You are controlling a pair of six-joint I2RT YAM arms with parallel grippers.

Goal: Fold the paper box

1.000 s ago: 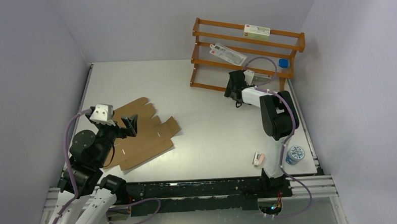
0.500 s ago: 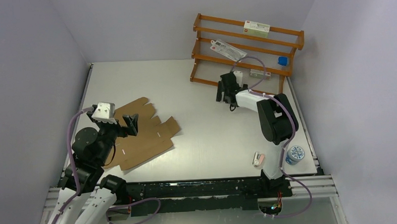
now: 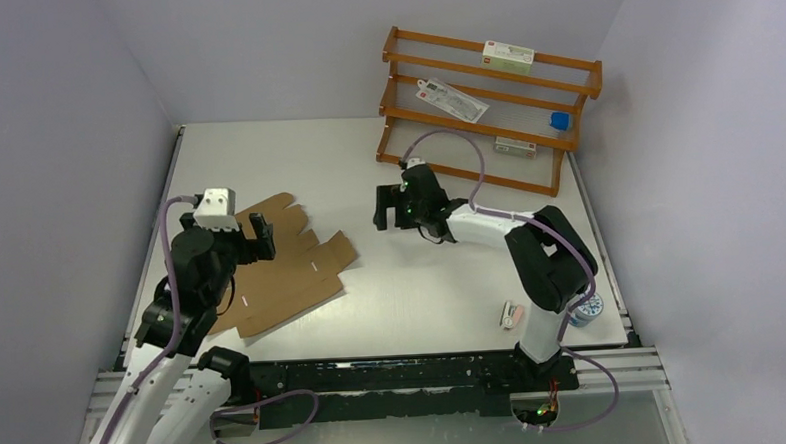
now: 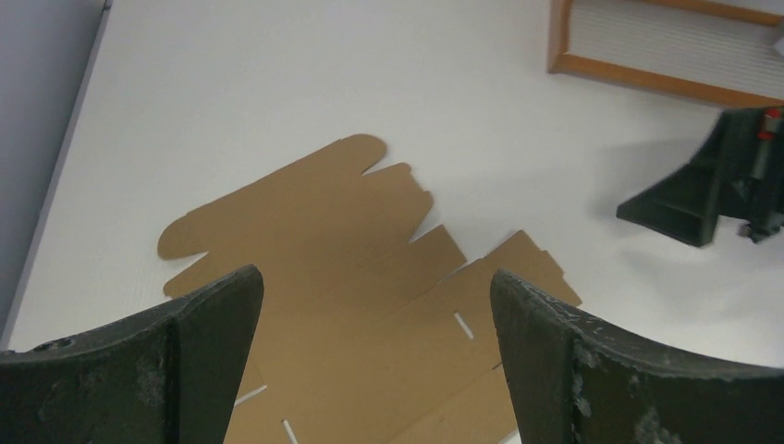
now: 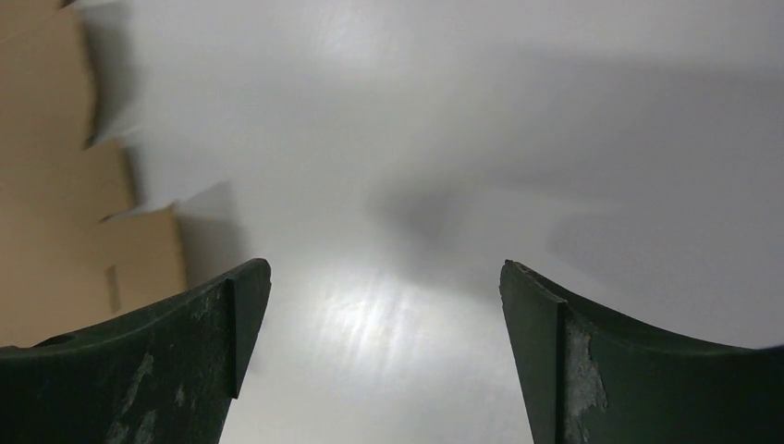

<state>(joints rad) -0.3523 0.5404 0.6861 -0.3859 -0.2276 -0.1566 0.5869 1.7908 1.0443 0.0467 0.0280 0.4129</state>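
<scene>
Right now my left tool [image 3: 259,235] hangs over the left side of the paper box [image 3: 291,274], its fingers spread wide with nothing between them. My right tool [image 3: 390,204] is just as wide and just as empty, held low over bare table [image 3: 422,281] a little to the right of the box; its wrist camera catches the box's notched edge at the left of the frame. The box itself lies flat and unfolded on the left half of the table, a brown cut sheet with flaps and small slots. Farther out, a wooden rack [image 3: 464,107] stands at the far right with a few packets on it, and a small white carton [image 3: 512,314] lies near the right arm's base.
</scene>
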